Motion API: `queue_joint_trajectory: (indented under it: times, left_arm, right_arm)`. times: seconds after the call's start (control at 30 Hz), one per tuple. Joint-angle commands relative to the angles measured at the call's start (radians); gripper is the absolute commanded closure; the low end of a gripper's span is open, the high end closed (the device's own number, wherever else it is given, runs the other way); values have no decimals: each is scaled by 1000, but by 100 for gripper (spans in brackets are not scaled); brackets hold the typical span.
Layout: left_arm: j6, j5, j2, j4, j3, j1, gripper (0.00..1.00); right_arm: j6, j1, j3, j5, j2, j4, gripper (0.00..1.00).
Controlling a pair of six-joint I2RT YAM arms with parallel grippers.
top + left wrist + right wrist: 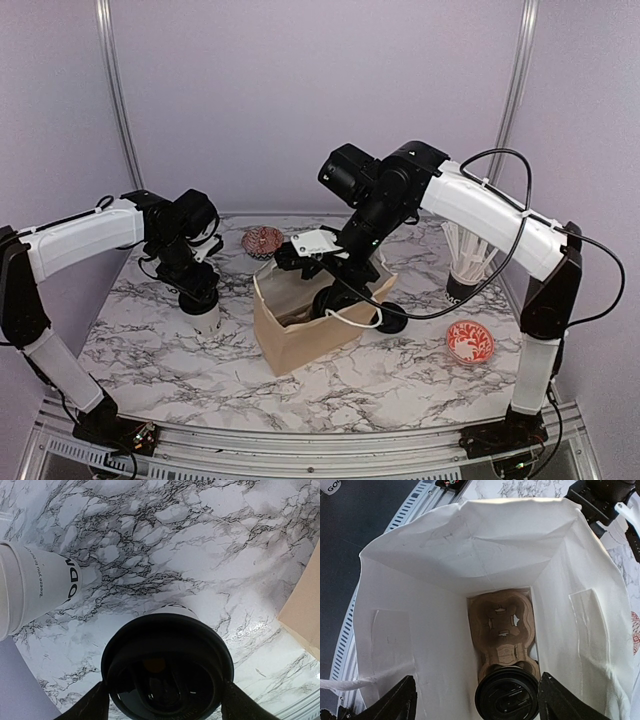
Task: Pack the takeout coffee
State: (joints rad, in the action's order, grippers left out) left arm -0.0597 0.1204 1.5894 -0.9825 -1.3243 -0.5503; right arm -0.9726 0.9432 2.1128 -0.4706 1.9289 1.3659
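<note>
One takeout coffee cup [167, 650], white with a black lid, stands on the marble table. My left gripper [165, 684] has come down over it, and its fingers [95, 700] press on both sides of the lid. A second white cup [35, 585] with black lettering stands upright just to its left. In the top view that gripper [197, 292] sits on a white cup [207, 318]. My right gripper [476, 679] hangs open over the paper bag [470, 545]. Inside, another lidded cup [506, 700] sits in a brown cardboard carrier [502, 625], untouched by the fingers.
The bag [300, 340] stands mid-table, and its edge [305, 605] is close on the right of my left gripper. Red-patterned bowls sit at the back [262, 240] and front right [470, 342]. A dark cup of white sticks [468, 265] stands at the right.
</note>
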Motion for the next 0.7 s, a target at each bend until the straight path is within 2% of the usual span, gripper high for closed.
queue_joint_trajectory:
  times: [0.0,0.13,0.2,0.27,0.5,0.67]
  left_arm:
    - [12,-20,15,10,11,9,24]
    - [9,-15,26,10,16,10,21]
    - [8,-14,29,10,16,10,21]
    - [5,-5,26,10,11,10,21]
    - [1,-16,8,9,-3,10,19]
    - [4,-17,24,9,12,12,21]
  right_arm:
    - [-3,7,42,-6,-1,-9,19]
    - [-55,5,-8,-35,-49,6,9]
    - [-89,9,-84,-34,-75,-10,8]
    - [-55,15,-115,5,-69,-39,9]
    - [-67,5,-68,-74,-65,4,13]
    - [-64,3,-1,-110,-71,7,23]
